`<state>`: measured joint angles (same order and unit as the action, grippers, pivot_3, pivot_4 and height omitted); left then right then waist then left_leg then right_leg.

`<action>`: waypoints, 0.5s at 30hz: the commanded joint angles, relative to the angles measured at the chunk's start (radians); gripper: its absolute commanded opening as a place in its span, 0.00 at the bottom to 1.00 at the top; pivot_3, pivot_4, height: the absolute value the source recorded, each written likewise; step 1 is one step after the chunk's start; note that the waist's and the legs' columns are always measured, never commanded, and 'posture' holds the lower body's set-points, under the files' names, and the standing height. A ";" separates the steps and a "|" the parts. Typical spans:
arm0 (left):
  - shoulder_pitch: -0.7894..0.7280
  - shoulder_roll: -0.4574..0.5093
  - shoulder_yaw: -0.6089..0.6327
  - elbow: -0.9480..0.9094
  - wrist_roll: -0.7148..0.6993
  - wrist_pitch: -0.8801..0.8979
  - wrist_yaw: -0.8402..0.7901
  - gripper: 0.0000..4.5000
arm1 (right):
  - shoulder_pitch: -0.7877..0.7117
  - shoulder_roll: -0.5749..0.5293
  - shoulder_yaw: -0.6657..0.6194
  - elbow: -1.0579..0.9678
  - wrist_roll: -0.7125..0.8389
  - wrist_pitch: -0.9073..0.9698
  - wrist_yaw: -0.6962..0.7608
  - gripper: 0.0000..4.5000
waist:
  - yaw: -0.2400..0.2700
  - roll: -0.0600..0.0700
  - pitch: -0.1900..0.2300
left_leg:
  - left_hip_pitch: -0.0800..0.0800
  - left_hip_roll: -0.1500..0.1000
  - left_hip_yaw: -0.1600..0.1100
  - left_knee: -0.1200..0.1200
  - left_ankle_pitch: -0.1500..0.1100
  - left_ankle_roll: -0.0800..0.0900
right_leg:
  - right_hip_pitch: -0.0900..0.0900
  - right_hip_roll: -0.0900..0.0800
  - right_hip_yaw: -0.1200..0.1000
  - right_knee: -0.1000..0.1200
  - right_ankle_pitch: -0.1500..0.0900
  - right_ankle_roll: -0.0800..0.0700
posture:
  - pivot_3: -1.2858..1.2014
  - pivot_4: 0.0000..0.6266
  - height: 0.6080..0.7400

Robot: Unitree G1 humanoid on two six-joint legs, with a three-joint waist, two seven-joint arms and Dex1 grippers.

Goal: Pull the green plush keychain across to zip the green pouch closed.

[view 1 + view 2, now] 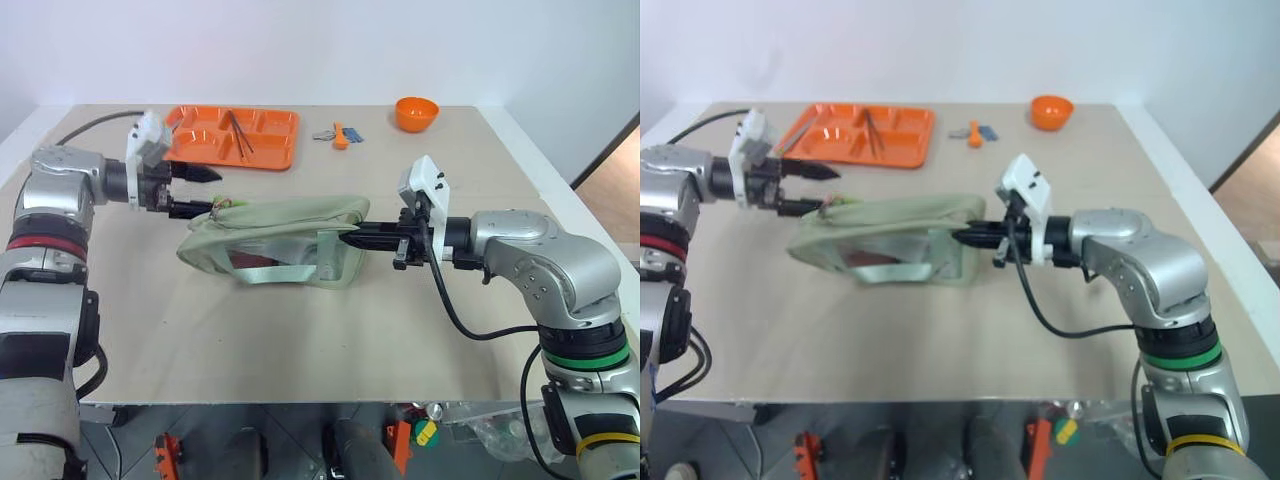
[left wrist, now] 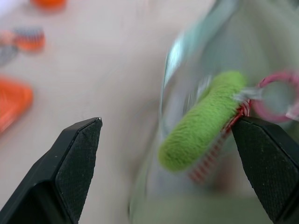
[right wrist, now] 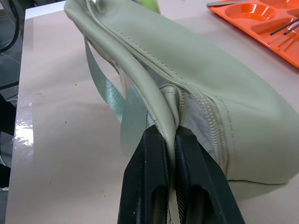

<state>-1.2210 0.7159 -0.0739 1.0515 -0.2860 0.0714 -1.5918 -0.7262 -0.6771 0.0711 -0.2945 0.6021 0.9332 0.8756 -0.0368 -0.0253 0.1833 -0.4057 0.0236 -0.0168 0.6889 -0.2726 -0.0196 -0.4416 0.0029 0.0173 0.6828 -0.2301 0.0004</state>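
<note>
The green pouch (image 1: 285,232) lies mid-table, its zipper running along the top. The green plush keychain (image 2: 201,123) hangs at the pouch's left end, a fuzzy lime stick with a pink loop beside it. My left gripper (image 1: 207,191) is open at that end. The plush sits between its fingers, close to one fingertip (image 2: 261,149), and I cannot tell whether they touch. My right gripper (image 1: 352,236) is shut on the pouch's right end, and its fingers (image 3: 154,168) pinch the seam beside the zipper.
An orange tray (image 1: 270,150) with dark utensils stands behind the left gripper. An orange bowl (image 1: 416,112) and a few small blue and orange items (image 1: 340,134) sit at the back. The table's front edge runs below the pouch.
</note>
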 commanded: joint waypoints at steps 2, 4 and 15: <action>0.005 0.003 0.029 0.008 0.003 0.014 -0.022 1.00 | -0.027 -0.005 -0.016 -0.014 0.002 -0.020 0.003 0.01 | -0.002 0.000 0.000 | 0.000 0.000 0.000 0.000 0.000 0.000 | 0.000 0.000 0.000 0.000 0.000 0.000 | 0.52 0.24 1.00; 0.005 0.004 0.045 0.016 -0.001 0.035 -0.023 1.00 | -0.025 -0.006 -0.015 -0.015 0.003 -0.019 0.003 0.01 | -0.002 0.000 0.000 | 0.000 0.000 0.000 0.000 0.000 0.000 | 0.000 0.001 0.000 0.000 0.000 0.000 | 0.52 0.24 1.00; 0.047 0.016 0.027 -0.032 -0.046 0.122 -0.023 0.39 | -0.026 -0.014 -0.016 -0.013 0.007 -0.007 0.003 0.00 | -0.001 0.000 0.000 | 0.000 0.000 -0.001 0.000 0.000 0.000 | 0.000 0.000 0.000 0.000 0.000 0.000 | 0.52 0.24 1.00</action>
<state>-1.1625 0.7172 -0.0447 1.0585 -0.3130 0.1949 -1.6032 -0.7261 -0.6814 0.0738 -0.2904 0.6028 0.9315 0.8741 -0.0379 -0.0253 0.1833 -0.4058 0.0240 -0.0175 0.6889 -0.2725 -0.0197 -0.4417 0.0034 0.0169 0.6828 -0.2301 0.0004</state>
